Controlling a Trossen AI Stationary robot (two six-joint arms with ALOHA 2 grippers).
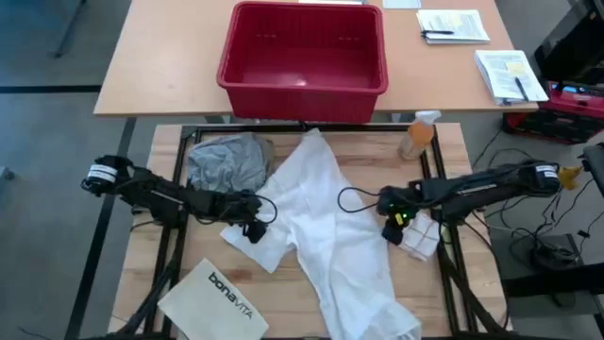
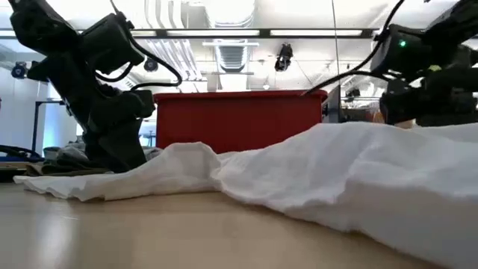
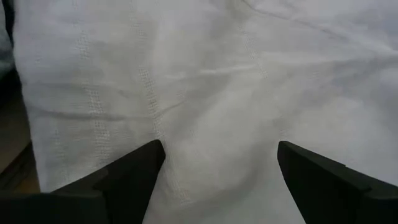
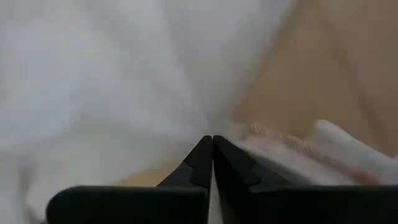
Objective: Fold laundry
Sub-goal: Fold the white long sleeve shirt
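Wooden table (image 1: 170, 151) is carrying the white shirt (image 1: 326, 227), running twelve to six; left gripper (image 3: 221, 163) is hovering released at its nine o'clock edge, right gripper (image 4: 212, 163) clenched empty at three.

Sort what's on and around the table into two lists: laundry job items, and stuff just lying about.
Job items:
white shirt, spread across the table
grey garment, bunched at the far left
left gripper, open over the white shirt
right gripper, shut at the shirt's right edge

Lying about:
red basket
bonavita bag
spray bottle
small folded cloth
papers
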